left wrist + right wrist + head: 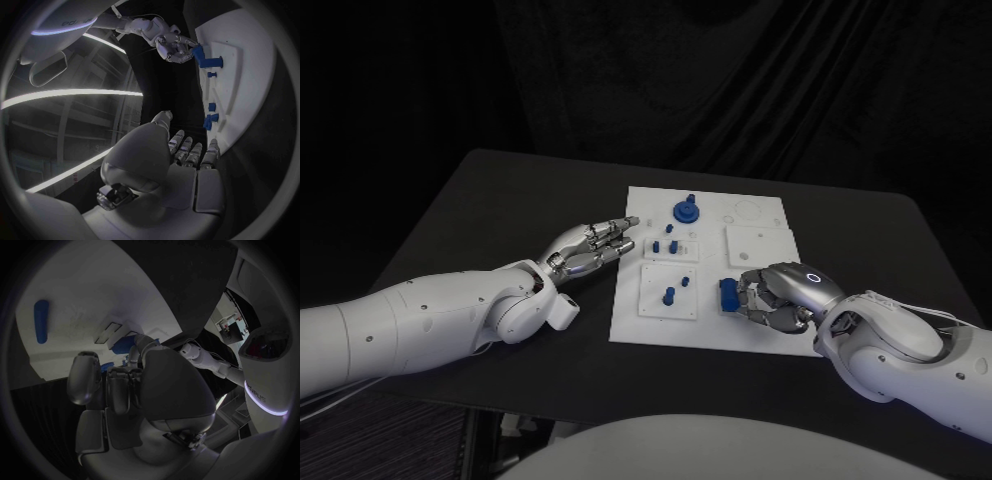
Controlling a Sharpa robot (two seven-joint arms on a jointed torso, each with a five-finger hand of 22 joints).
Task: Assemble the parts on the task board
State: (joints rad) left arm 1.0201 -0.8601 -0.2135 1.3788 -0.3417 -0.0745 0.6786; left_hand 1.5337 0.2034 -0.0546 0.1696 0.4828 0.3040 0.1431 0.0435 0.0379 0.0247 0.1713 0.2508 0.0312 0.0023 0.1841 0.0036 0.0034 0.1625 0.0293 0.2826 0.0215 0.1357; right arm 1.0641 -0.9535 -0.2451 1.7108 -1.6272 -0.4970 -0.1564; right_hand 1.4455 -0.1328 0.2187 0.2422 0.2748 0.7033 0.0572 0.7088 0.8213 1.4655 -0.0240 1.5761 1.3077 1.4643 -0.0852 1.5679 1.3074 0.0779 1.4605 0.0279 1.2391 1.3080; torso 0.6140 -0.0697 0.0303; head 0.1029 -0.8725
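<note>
On the black worktop (473, 220) lies the white rectangular task board (733, 335). The right robot hand (783, 295) is held above its near right part, fingers curled round a small blue block part (728, 294). The left robot hand (593, 243) hovers just beside the board's left edge, fingers straight and apart, grasping nothing. A round blue knob part (685, 211) stands near the far edge.

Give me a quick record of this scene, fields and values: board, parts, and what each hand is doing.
board: white task board mid-table
parts: blue round part at far edge; small blue pegs on left tiles
right hand: right hand grips a blue part over the board's near right
left hand: left hand beside the board's left edge, fingers extended, holding nothing
</note>
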